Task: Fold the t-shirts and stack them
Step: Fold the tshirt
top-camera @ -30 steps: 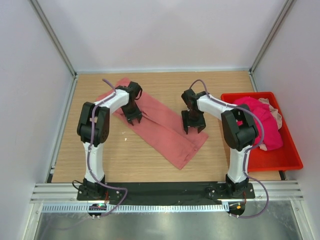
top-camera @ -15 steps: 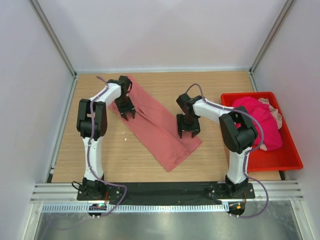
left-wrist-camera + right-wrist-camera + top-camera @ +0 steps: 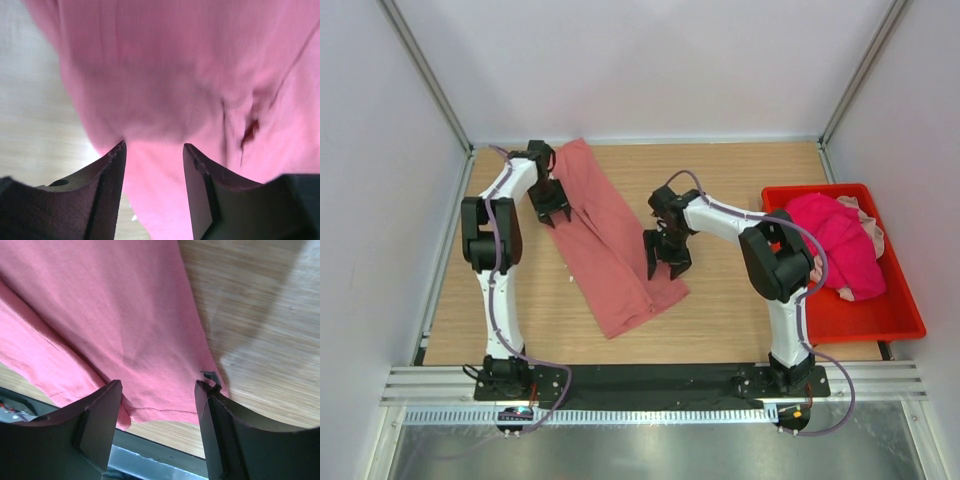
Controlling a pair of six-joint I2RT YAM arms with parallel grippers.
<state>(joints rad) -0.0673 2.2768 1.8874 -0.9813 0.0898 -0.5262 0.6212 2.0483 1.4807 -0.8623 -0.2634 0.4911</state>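
Both end effectors are spread, nothing pinched. My left end effector sits at the left edge of the salmon t-shirt, toward its far end. In the left wrist view the fingers stand apart with cloth filling the gap beyond them; can't tell if the tips touch it. My right end effector is over the shirt's right edge near its near end, jaws wide, cloth under both fingers. The shirt lies folded into a long strip, diagonal on the wooden surface. The magenta t-shirt and a pale pink one are bunched in the red bin at right.
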